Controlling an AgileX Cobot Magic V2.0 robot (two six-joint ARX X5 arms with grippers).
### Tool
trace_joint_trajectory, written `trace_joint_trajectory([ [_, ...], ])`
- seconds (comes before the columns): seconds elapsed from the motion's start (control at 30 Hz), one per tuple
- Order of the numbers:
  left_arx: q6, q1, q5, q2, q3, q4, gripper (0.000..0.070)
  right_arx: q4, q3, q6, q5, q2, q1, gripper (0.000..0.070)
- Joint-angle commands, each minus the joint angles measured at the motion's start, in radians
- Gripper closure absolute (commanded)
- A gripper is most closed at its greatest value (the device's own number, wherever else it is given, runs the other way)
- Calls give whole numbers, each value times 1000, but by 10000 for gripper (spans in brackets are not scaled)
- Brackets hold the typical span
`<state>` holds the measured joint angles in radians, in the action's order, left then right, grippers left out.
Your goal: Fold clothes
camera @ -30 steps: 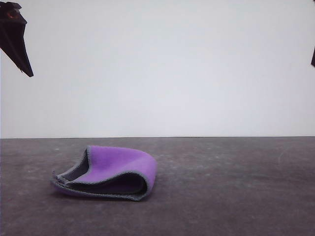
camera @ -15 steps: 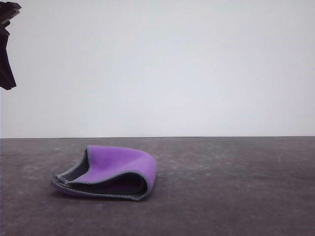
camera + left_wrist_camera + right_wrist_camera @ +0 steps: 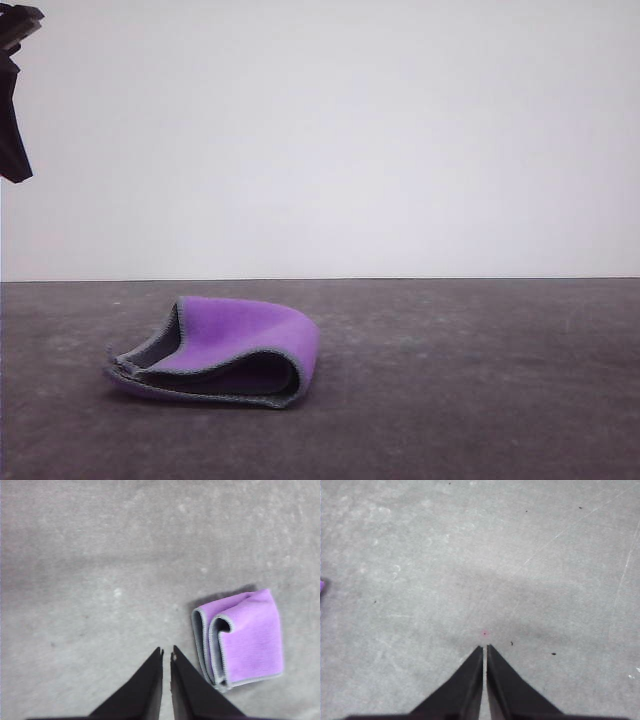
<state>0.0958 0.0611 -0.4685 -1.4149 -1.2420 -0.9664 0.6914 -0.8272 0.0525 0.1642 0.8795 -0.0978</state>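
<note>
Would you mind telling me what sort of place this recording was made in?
Most likely a bare robot test bench rather than a home: a plain grey table top, a blank white wall behind it, and a single folded purple cloth laid out between the arms.

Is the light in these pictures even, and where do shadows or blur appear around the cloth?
Front view: soft, even light; the cloth is sharp, with a faint shadow under it on the table. Left wrist view: slightly soft focus, a narrow dark shadow along one edge of the cloth; the left gripper is a black shape, jaws nearly together. Right wrist view: no glare; the right gripper is dark, above a dim patch.
</note>
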Motion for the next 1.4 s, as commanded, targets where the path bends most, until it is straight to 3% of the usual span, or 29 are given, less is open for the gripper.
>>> trace_joint_trajectory([
  [0.0,50,1,7,31,1,17,684,-10,-6,1,0,7,-1,693],
  [0.1,70,0,38,157,122,171,684,-10,-6,1,0,6,-1,693],
  [0.33,-67,-2,166,630,667,755,684,-10,-6,1,0,6,-1,693],
  [0.43,-82,-3,249,860,862,843,684,-10,-6,1,0,7,-1,693],
  [0.57,-88,-3,322,1112,1038,847,684,-10,-6,1,0,7,-1,693],
  [0.73,-120,-11,354,1270,1157,834,684,-10,-6,1,0,6,-1,693],
  [1.1,-133,-40,425,1414,1192,692,684,-10,-6,1,0,7,-1,693],
  [1.37,-133,-65,427,1411,1198,696,684,-11,-6,1,0,6,-1,693],
])
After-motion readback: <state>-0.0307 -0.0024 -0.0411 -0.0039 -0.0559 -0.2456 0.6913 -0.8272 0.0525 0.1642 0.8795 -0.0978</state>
